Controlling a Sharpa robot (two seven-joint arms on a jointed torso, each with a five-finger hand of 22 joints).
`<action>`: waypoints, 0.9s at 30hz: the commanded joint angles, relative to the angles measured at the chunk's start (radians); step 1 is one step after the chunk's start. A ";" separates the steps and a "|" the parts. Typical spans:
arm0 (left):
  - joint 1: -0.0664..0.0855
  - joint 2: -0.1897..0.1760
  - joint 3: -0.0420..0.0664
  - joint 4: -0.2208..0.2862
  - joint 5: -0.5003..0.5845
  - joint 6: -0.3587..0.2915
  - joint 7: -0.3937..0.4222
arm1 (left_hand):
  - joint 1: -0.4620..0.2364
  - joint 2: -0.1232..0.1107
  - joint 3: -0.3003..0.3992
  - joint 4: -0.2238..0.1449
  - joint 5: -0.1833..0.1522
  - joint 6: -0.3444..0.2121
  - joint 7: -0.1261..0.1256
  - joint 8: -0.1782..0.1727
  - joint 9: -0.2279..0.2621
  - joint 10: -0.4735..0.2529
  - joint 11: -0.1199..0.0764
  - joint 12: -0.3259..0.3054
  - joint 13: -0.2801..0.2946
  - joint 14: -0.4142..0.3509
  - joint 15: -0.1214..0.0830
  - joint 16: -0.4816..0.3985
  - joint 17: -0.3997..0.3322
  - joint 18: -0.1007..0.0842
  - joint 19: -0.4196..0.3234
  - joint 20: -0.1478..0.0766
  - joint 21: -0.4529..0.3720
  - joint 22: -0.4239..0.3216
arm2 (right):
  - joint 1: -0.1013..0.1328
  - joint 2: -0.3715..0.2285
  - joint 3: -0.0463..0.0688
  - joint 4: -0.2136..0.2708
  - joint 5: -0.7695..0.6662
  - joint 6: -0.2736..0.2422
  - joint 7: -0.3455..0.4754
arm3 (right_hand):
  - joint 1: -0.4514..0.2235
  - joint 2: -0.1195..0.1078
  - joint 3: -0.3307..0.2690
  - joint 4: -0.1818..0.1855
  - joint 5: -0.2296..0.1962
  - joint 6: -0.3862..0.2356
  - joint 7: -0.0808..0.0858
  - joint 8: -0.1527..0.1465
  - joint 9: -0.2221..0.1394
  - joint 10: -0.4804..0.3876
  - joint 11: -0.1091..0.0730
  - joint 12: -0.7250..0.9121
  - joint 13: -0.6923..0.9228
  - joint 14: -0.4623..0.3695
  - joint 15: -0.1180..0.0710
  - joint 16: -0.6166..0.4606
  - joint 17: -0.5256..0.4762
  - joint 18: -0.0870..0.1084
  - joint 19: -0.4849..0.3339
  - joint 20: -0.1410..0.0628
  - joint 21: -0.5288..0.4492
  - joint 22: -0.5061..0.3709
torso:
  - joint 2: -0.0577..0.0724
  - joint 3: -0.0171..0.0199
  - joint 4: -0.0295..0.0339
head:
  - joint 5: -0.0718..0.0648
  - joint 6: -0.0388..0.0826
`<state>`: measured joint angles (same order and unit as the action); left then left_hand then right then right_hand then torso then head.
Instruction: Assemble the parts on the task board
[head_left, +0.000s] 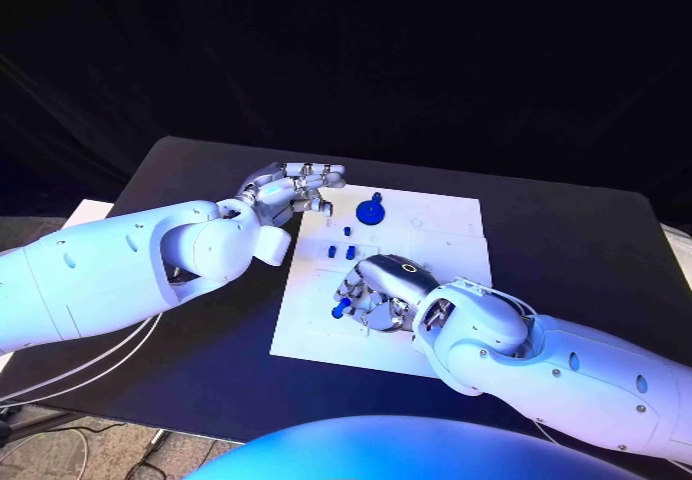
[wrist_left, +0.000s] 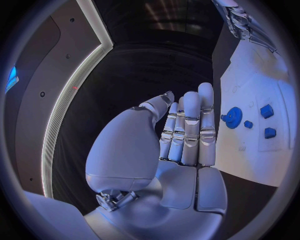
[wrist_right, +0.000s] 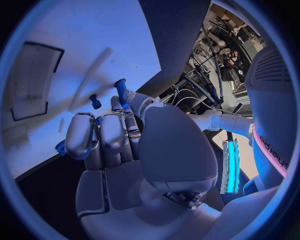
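Task board: white plate flat at the middle of the black counter. No containers as such; the board carries the parts.

On the board, head view: one blue gear near its far left corner; a cluster of small blue pegs below the gear, three as far as I can count. The left wrist view shows the gear with three small blue pieces beside it.

Right hand: over the near left part of the board, palm down, fingers curled. One blue peg pinched at its fingertips, well above the board's surface. Right wrist view shows this peg upright between thumb and finger, tip clear of the board; a second short blue peg stands on the board below.

Left hand: over the counter at the board's far left corner, close to the gear and not touching it. Fingers straight and side by side, nothing in them.

Surroundings: black counter, dark backdrop beyond. White cables hang off the counter's near left edge.
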<state>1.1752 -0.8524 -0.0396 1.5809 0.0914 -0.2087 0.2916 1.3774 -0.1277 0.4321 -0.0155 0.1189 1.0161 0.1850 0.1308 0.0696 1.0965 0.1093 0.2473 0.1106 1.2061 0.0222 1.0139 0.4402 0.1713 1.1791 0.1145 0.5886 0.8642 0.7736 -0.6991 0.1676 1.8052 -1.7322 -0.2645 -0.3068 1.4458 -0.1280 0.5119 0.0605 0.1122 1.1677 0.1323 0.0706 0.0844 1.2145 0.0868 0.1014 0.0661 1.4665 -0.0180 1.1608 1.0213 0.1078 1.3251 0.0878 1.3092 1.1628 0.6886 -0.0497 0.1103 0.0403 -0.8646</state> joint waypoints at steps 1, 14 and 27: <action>0.000 0.001 0.001 0.002 -0.003 0.019 0.008 | 0.000 0.012 -0.005 0.002 0.003 -0.007 0.000 0.006 0.000 -0.006 -0.001 0.004 0.001 -0.006 -0.001 0.004 -0.001 0.011 -0.002 0.005 -0.004 -0.001 | -0.001 0.001 -0.001 -0.002 -0.024 0.095 -0.016 | -0.002 0.006 -0.005 -0.004 0.000 0.006 0.001 0.007 0.001 0.027 -0.022 0.005 0.001 0.023 0.001 0.006 -0.001 -0.015 0.004 0.001 0.006 0.000 | -0.001 0.0004 0.0003 | -0.002 -0.002; 0.000 0.000 0.001 0.003 -0.003 0.019 0.008 | 0.000 0.012 -0.005 0.002 0.003 -0.007 0.000 0.006 0.000 -0.006 -0.001 0.004 0.001 -0.006 -0.001 0.004 -0.001 0.011 -0.002 0.005 -0.004 -0.001 | -0.001 0.015 -0.002 -0.001 -0.065 0.081 -0.024 | -0.026 -0.009 -0.015 -0.003 0.005 -0.025 0.010 -0.008 -0.007 -0.006 -0.012 -0.019 -0.004 0.019 0.008 -0.002 -0.014 -0.013 -0.006 0.005 -0.003 -0.013 | 0.000 0.0003 0.0002 | -0.002 -0.004; 0.000 -0.001 0.001 0.004 -0.003 0.020 0.005 | 0.000 0.012 -0.005 0.002 0.003 -0.007 0.000 0.006 0.000 -0.006 -0.001 0.004 0.001 -0.006 -0.001 0.004 -0.001 0.011 -0.002 0.005 -0.004 -0.001 | -0.002 0.022 -0.005 -0.009 -0.062 0.016 -0.033 | -0.078 -0.050 -0.085 0.010 0.003 -0.145 0.032 -0.010 -0.020 -0.140 0.020 -0.033 -0.003 0.010 0.035 -0.020 -0.041 -0.003 -0.029 0.031 -0.032 -0.054 | -0.001 0.0002 -0.0012 | -0.002 -0.002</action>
<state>1.1752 -0.8546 -0.0396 1.5822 0.0914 -0.2075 0.2909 1.3774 -0.1277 0.4321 -0.0155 0.1189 1.0161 0.1850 0.1308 0.0696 1.0968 0.1089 0.2473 0.1104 1.2061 0.0222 1.0139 0.4404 0.1711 1.1791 0.1145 0.5886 0.8643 0.7728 -0.6787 0.1626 1.7961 -1.7822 -0.2314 -0.3327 1.3697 -0.1749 0.4317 0.0718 0.1181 1.0290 0.1639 0.0634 0.0648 1.0800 0.1065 0.0637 0.0612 1.4664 0.0074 1.1425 0.9804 0.1077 1.2998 0.1132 1.2802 1.1097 0.6882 -0.0494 0.1103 0.0377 -0.8669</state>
